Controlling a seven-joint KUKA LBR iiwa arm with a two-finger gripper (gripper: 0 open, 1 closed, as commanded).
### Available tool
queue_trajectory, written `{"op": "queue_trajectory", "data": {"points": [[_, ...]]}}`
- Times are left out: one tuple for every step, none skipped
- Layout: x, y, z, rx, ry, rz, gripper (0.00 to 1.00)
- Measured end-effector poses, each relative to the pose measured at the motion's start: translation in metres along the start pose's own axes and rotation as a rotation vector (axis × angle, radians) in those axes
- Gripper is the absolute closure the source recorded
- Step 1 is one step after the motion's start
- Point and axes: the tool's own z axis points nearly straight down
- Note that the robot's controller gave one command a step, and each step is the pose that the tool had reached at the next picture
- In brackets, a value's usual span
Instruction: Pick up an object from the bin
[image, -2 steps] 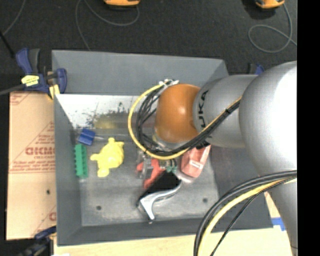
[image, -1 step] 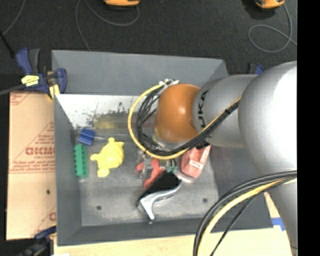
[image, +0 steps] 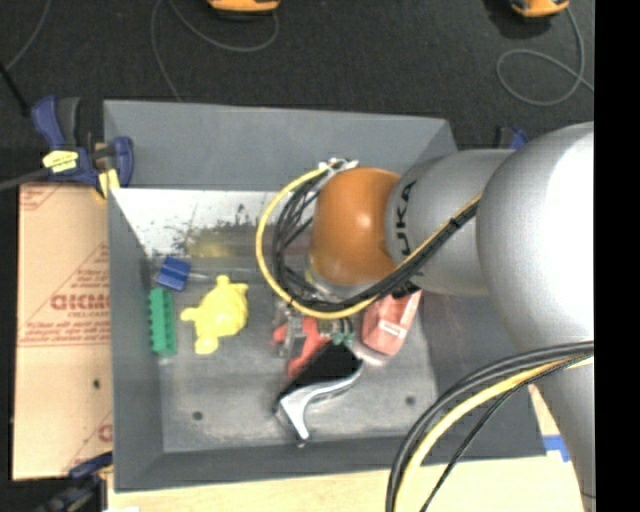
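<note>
Gripper (image: 296, 335) sits low at frame centre, over a red piece (image: 312, 347) just above the black-silver tool (image: 322, 392); whether it is open or grasping cannot be told.

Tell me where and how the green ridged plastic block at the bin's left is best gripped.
Probably across its narrow width at mid-length, coming straight down: the green ridged plastic block lies flat and long, with parallel sides. The yellow plastic toy sits close beside it, so clearance there looks tight.
</note>
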Motion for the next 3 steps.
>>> {"op": "queue_trajectory", "data": {"points": [[0.001,0.002,-0.11,-0.001,-0.003,0.004,1.0],[0.001,0.002,-0.11,-0.001,-0.003,0.005,1.0],[0.004,0.003,-0.165,-0.001,0.001,0.031,1.0]]}}
